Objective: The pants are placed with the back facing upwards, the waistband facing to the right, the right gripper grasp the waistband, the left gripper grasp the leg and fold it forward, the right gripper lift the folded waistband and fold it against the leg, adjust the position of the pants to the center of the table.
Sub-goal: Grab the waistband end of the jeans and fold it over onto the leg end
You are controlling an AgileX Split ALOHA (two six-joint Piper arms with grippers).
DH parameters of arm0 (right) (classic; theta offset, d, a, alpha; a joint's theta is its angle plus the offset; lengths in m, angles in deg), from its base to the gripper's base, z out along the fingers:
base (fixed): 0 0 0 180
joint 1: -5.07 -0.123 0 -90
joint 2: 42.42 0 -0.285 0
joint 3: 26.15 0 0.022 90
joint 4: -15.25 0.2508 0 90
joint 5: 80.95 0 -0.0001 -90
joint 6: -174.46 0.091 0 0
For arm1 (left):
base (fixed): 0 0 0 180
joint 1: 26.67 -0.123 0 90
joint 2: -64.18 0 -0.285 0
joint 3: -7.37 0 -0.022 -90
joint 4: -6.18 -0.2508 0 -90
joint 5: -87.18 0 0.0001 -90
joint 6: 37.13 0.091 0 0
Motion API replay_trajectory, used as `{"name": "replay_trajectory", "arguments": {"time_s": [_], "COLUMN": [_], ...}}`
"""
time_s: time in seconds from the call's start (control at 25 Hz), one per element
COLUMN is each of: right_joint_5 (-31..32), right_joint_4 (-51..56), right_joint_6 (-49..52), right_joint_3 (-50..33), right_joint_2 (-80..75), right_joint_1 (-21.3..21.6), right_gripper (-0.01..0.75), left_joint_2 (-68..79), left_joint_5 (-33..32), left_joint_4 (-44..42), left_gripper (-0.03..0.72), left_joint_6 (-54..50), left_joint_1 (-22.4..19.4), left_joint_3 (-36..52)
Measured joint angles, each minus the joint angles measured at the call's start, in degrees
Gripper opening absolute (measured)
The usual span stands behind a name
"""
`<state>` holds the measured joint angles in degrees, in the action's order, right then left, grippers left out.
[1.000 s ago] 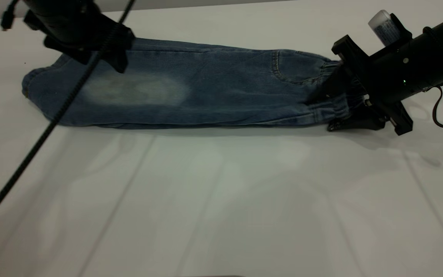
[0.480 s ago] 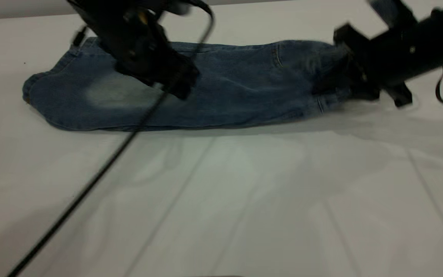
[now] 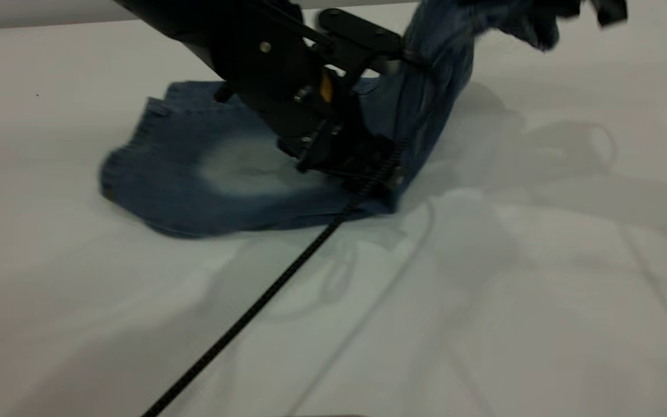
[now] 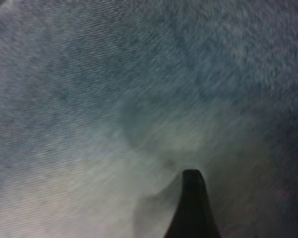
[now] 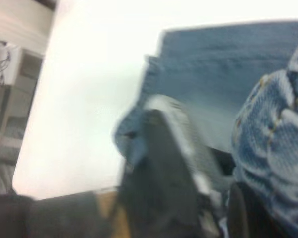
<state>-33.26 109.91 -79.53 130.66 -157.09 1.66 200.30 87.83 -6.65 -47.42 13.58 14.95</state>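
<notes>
The right claw [image 3: 548, 14], closed on the gathered denim waistband [image 3: 519, 23], is now lifting it clear of the white desk [image 3: 484, 301] near the far right edge; half a second earlier it lay flat. The left claw [image 3: 348, 165] is now pressing mid-garment, fingers' spread cannot be told. The faded blue denim pants [image 3: 212, 174] are bending: the hem end is lying flat toward the desk's left edge, long axis left-right, waistband end rising. The second fold is judged under way.
</notes>
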Motion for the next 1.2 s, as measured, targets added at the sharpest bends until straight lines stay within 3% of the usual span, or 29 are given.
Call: {"name": "replay_trajectory", "arguments": {"time_s": [0.2, 0.6, 0.96, 1.2], "right_joint_5": [1.56, 2.26, 2.55, 2.55], "right_joint_4": [-5.02, -5.41, -4.73, -5.41], "right_joint_6": [-0.18, -0.87, -1.26, -2.64], "right_joint_3": [0.00, -0.07, -0.07, -0.07], "right_joint_2": [2.85, 5.56, 7.62, 7.62], "right_joint_1": [0.00, 0.00, 0.00, 0.00], "right_gripper": [0.061, 0.061, 0.061, 0.061], "left_joint_2": [-0.31, -1.64, -0.17, -5.70], "left_joint_5": [-1.02, -9.57, -7.35, -13.05], "left_joint_4": [0.00, -0.45, -0.26, -0.26], "left_gripper": [0.517, 0.517, 0.515, 0.515], "left_joint_6": [-0.93, -0.35, -0.60, -0.60], "left_joint_1": [0.82, -5.70, -1.72, -4.08], "left_joint_3": [0.00, 0.00, -0.45, -0.02]}}
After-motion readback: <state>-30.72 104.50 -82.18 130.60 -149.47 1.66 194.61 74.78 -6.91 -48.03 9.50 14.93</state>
